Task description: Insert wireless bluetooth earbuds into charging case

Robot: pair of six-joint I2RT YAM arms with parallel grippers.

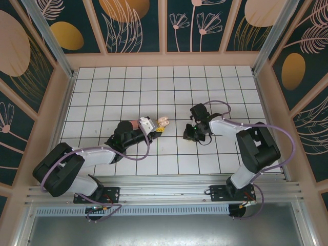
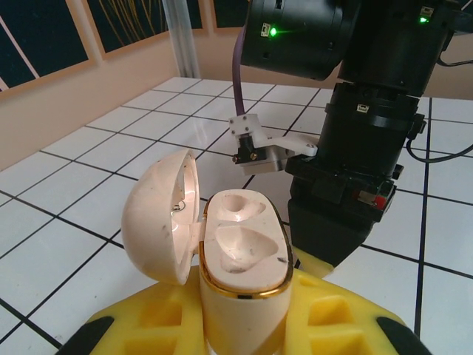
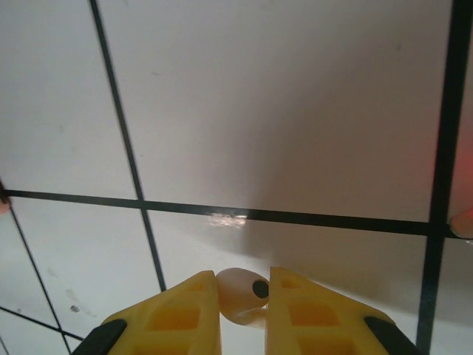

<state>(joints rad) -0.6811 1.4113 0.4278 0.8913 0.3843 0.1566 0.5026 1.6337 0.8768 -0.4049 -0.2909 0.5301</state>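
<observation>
The charging case (image 2: 244, 251) is a pale beige oval with a gold rim. It stands upright with its lid (image 2: 159, 222) swung open to the left, and both sockets are empty. My left gripper (image 2: 244, 314) is shut on the case's lower body between its yellow fingers (image 2: 155, 322). From above, the case (image 1: 163, 122) sits at the tip of the left gripper (image 1: 159, 127) near mid-table. My right gripper (image 3: 244, 296) points down close over the tiles, part open around one pale beige earbud (image 3: 240, 290) with a dark spot. From above, the right gripper (image 1: 190, 135) is just right of the case.
The right arm's black wrist (image 2: 355, 148) looms directly behind the case in the left wrist view. A pinkish blur (image 3: 464, 222) touches the right edge of the right wrist view. White tiled floor (image 1: 133, 87) stretches toward the back wall.
</observation>
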